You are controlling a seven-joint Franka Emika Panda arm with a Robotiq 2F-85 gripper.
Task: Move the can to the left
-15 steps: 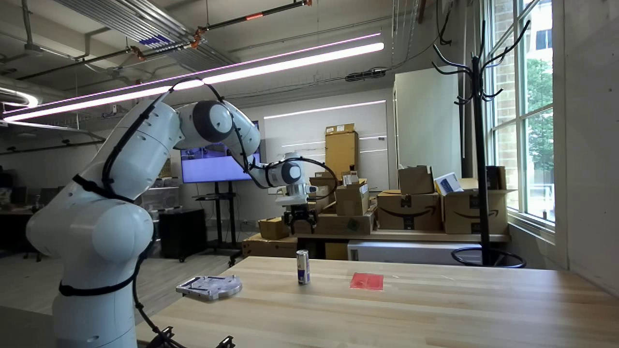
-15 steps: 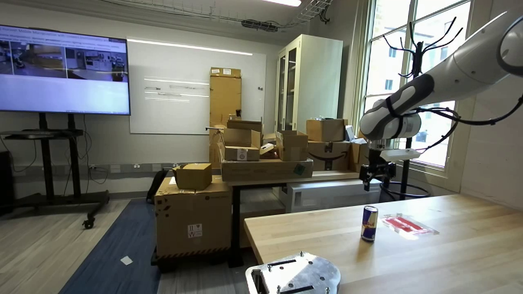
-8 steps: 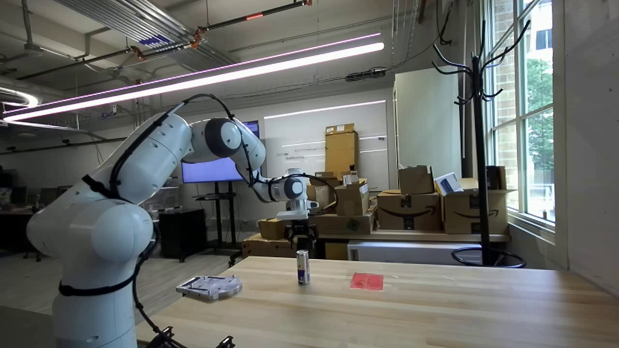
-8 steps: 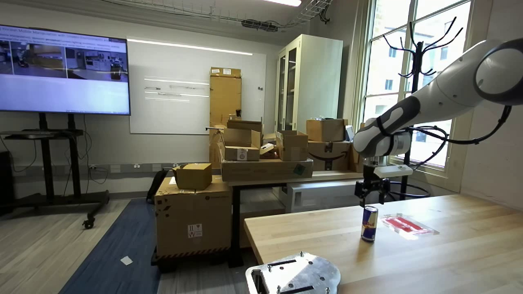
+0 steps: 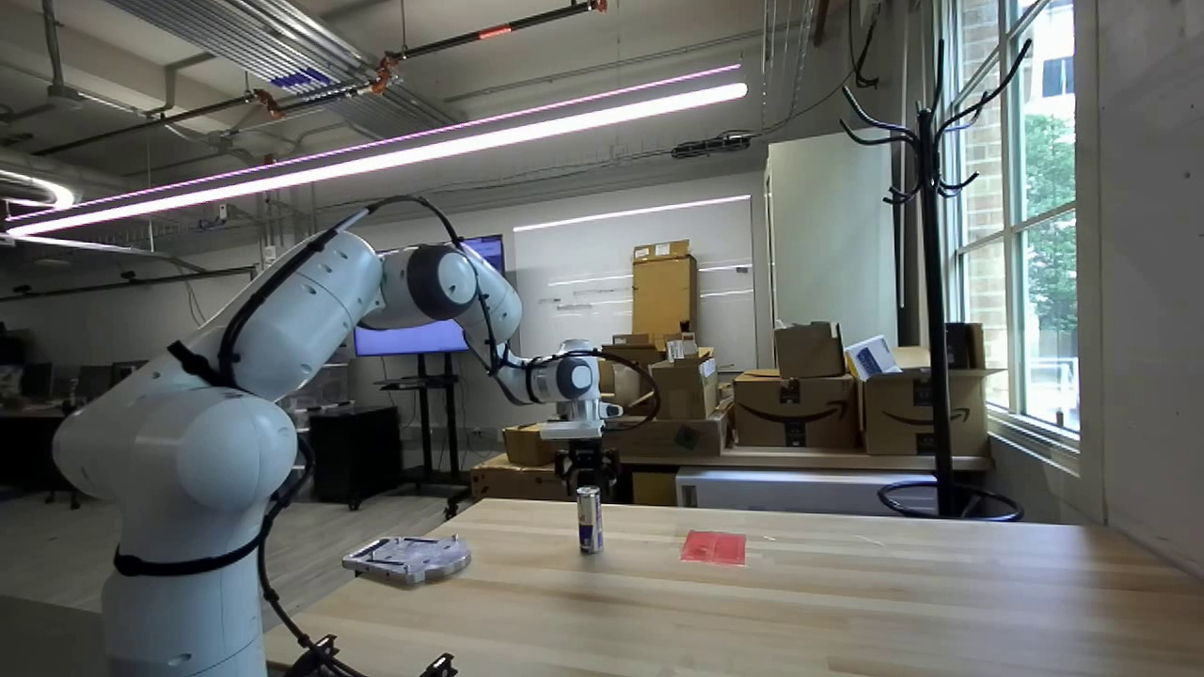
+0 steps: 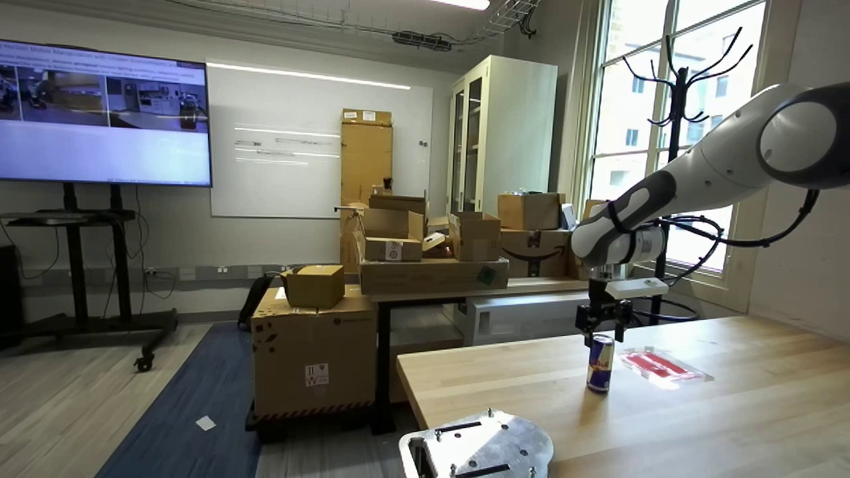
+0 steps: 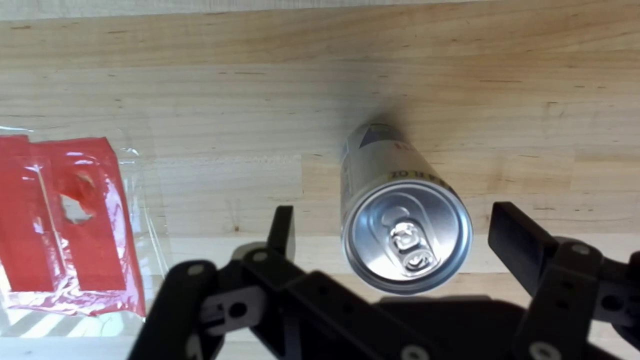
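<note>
Tabletop (image 5: 800, 611), downturned hand (image 7: 396, 234) over can (image 6: 599, 366)

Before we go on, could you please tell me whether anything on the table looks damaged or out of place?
Yes, the red patch looks damaged: in the wrist view a ragged pale gap breaks its red surface, as if torn. The can stands upright, with no spill in view.
</note>
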